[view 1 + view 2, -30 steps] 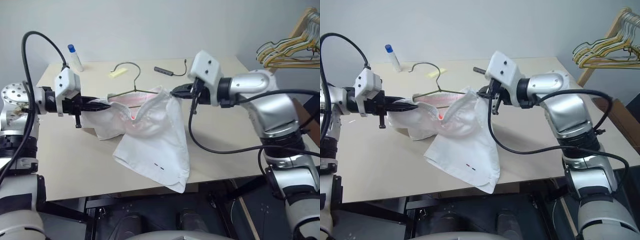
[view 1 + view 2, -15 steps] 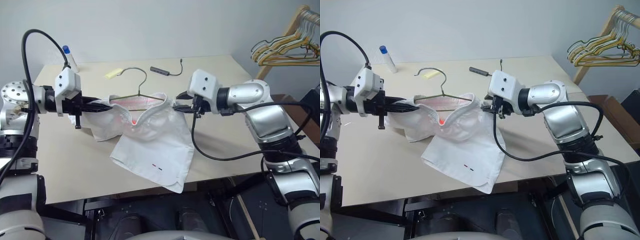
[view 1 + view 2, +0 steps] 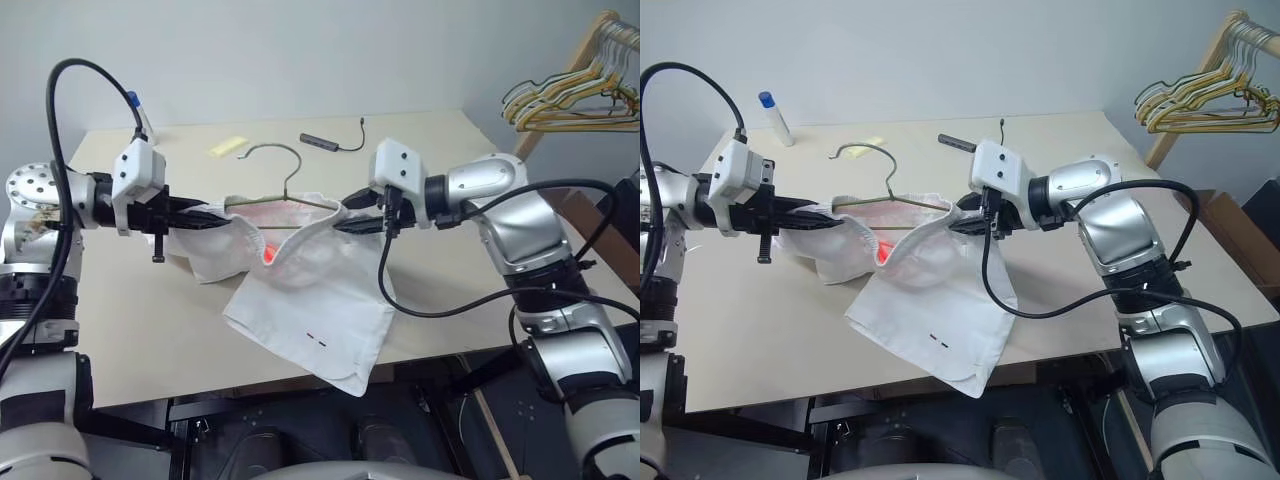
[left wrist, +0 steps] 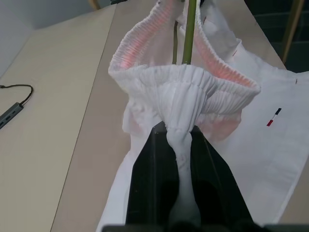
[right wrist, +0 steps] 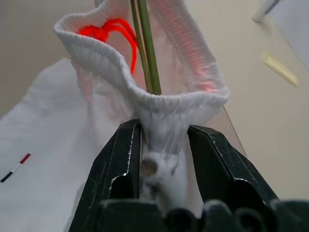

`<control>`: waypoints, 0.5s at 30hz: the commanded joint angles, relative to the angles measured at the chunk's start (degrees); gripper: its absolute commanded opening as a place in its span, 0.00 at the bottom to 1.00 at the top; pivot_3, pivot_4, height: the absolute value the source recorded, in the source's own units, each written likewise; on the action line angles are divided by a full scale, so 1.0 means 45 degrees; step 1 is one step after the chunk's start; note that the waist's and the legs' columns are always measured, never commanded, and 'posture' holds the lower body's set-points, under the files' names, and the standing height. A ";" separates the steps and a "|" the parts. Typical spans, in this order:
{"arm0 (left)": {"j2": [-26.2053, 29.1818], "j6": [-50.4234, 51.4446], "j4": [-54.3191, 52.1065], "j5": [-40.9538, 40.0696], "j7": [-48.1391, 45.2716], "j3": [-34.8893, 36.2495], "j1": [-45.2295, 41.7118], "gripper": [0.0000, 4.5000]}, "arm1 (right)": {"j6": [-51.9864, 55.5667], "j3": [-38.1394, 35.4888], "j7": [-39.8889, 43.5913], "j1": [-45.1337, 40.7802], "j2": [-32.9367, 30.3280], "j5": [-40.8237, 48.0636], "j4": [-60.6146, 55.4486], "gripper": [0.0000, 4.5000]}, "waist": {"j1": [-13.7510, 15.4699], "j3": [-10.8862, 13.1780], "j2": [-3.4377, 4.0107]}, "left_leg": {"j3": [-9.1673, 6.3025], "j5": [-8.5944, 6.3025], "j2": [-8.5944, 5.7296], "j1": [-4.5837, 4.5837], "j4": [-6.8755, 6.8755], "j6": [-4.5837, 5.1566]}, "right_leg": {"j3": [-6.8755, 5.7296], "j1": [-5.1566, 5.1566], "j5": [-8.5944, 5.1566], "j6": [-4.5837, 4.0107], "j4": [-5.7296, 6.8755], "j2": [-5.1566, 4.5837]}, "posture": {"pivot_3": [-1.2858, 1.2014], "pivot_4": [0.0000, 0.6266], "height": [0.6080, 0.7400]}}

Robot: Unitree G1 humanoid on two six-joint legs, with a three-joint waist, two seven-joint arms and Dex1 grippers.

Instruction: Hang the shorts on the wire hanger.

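Both arms level, left jaws pinching one shorts (image 3: 300, 290) waistband end, right jaws open around the other.

both arms raised, reaching inward toward each other; left gripper (image 3: 215, 212) clamped tight on the shorts (image 3: 310, 300), right gripper (image 3: 345, 224) open around their waistband.

a pale beige table (image 3: 130, 330) carries everything. the shorts (image 3: 310, 300) trail onto it below both grippers, one leg hanging over the near edge. beyond the left gripper (image 3: 222, 211) stands a blue-capped bottle (image 3: 139, 112); a yellow note (image 3: 227, 147) lies past it. beyond the right gripper (image 3: 342, 212) lies a grey adapter (image 3: 320, 142) with cable.
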 commanded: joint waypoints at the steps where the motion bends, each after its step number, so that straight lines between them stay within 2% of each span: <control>1: 0.0015 -0.0031 -0.0124 -0.0271 0.0138 0.0339 -0.0199 0.00 | 0.0236 -0.0403 0.0179 -0.0502 -0.0036 0.0262 -0.0079 0.25 | 0.0012 0.0000 0.0000 | 0.0000 0.0000 0.0000 -0.0001 0.0000 0.0000 | -0.0001 0.0000 0.0000 0.0000 0.0000 0.0000 | 0.52 0.00 1.00; 4: -0.0129 0.0076 0.0076 -0.0422 0.0172 0.0401 -0.0370 0.00 | 0.0136 -0.0329 0.0227 -0.0371 -0.0150 0.0146 -0.0189 0.03 | 0.0030 0.0000 0.0000 | -0.0002 0.0000 0.0000 -0.0003 0.0000 0.0000 | -0.0004 0.0000 0.0000 0.0000 -0.0001 0.0000 | 0.52 0.00 1.00; 5: -0.0187 0.0178 0.0216 -0.0485 0.0164 0.0412 -0.0468 0.00 | 0.0122 -0.0306 0.0175 -0.0309 -0.0166 0.0063 -0.0229 0.01 | 0.0029 0.0000 0.0000 | -0.0002 0.0000 -0.0002 -0.0003 0.0001 0.0000 | -0.0004 0.0000 0.0000 0.0000 0.0000 -0.0001 | 0.52 0.00 1.00; 12: -0.0934 -0.0716 0.1808 -0.0452 0.0969 0.0937 -0.1203 0.45 | 0.0443 -0.0539 -0.0213 0.0095 -0.0301 0.0089 -0.0644 0.01 | 0.0003 0.0000 0.0000 | -0.0002 0.0000 -0.0001 -0.0002 0.0008 0.0000 | -0.0007 0.0004 0.0000 0.0001 -0.0001 0.0000 | 0.51 0.00 1.00; 15: -0.1173 -0.0865 0.2493 -0.1068 0.1355 0.1746 -0.1806 0.66 | 0.1295 -0.0961 -0.0872 0.0355 -0.0379 0.0259 -0.0893 0.01 | -0.0026 0.0000 0.0000 | -0.0001 0.0000 0.0000 -0.0004 0.0009 -0.0001 | -0.0007 0.0003 0.0001 0.0001 -0.0001 0.0000 | 0.50 0.00 1.00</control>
